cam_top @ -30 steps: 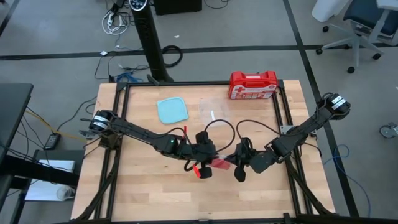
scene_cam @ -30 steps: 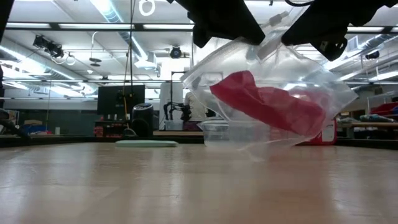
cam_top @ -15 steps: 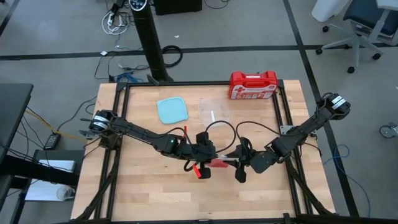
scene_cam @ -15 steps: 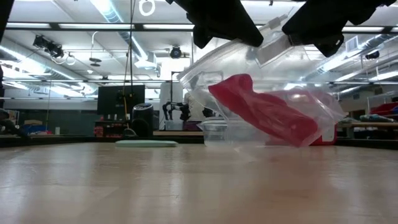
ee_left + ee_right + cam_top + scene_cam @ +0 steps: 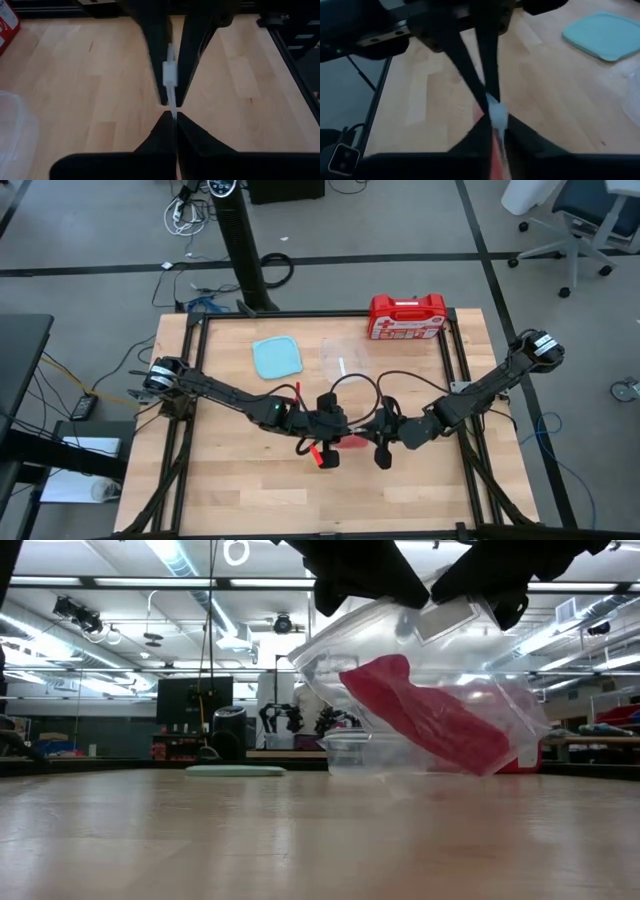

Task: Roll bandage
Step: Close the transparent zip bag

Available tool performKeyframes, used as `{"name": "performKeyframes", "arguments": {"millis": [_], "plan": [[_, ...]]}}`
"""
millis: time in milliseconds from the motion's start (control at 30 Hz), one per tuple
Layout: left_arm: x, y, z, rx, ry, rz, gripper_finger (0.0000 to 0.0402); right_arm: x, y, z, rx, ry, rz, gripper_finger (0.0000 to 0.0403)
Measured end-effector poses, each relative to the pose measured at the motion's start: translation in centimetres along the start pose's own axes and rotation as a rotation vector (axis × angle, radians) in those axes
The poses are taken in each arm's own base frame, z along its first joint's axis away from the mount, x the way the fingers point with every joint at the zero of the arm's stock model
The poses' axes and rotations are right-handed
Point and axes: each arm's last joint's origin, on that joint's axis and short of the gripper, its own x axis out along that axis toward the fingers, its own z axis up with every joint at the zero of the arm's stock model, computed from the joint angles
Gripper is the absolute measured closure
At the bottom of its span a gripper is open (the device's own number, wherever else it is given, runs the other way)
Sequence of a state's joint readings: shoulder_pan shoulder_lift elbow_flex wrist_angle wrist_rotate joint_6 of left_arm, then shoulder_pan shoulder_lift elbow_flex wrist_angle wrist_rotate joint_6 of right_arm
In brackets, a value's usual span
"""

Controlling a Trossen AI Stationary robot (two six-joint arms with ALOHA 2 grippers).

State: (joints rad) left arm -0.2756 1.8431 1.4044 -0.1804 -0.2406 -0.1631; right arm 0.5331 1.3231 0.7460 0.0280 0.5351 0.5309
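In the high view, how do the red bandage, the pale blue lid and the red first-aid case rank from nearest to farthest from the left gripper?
Measured from the left gripper, near the table's middle:
1. The bandage, inside the clear bag, right beside the gripper.
2. The pale blue lid, toward the far left.
3. The first-aid case, at the far edge, right of centre.

One bandage (image 5: 430,720), one clear bag (image 5: 330,650), one red case (image 5: 406,317), one blue lid (image 5: 277,357), two hands: left hand (image 5: 335,430), right hand (image 5: 382,436).
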Motion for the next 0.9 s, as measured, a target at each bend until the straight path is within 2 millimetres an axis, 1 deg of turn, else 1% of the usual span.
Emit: {"name": "performKeyframes", "arguments": {"millis": [67,167,300,400,533,667,767,900], "plan": [[0.0,0.0,0.0,0.0,0.0,-0.007,0.0401,0.0,0.0,0.0,-0.012,0.002,0.003,0.0394],[0.0,0.0,0.0,0.001,0.0,-0.009,0.0401,0.0,0.0,0.0,-0.004,0.004,0.006,0.039],[-0.2,0.0,0.1,0.029,-0.004,-0.019,0.0393,0.0,0.0,0.0,-0.01,0.003,0.007,0.04],[-0.7,0.0,0.6,0.025,-0.036,-0.022,0.0372,-0.1,0.1,0.1,-0.005,-0.004,0.01,0.04],[-1.8,0.2,1.5,0.011,-0.083,-0.013,0.0328,0.0,0.0,0.0,-0.009,0.004,0.005,0.0401],[-1.7,0.1,1.8,0.002,-0.11,-0.03,0.0294,0.0,0.0,0.0,-0.006,0.004,0.005,0.0401],[-1.7,0.1,1.9,-0.006,-0.125,-0.031,0.0286,0.0,0.0,0.0,-0.005,0.003,0.006,0.0402],[-1.2,0.6,1.7,-0.029,-0.112,-0.015,0.0288,0.0,0.0,0.0,-0.008,0.003,0.006,0.0402]]}}
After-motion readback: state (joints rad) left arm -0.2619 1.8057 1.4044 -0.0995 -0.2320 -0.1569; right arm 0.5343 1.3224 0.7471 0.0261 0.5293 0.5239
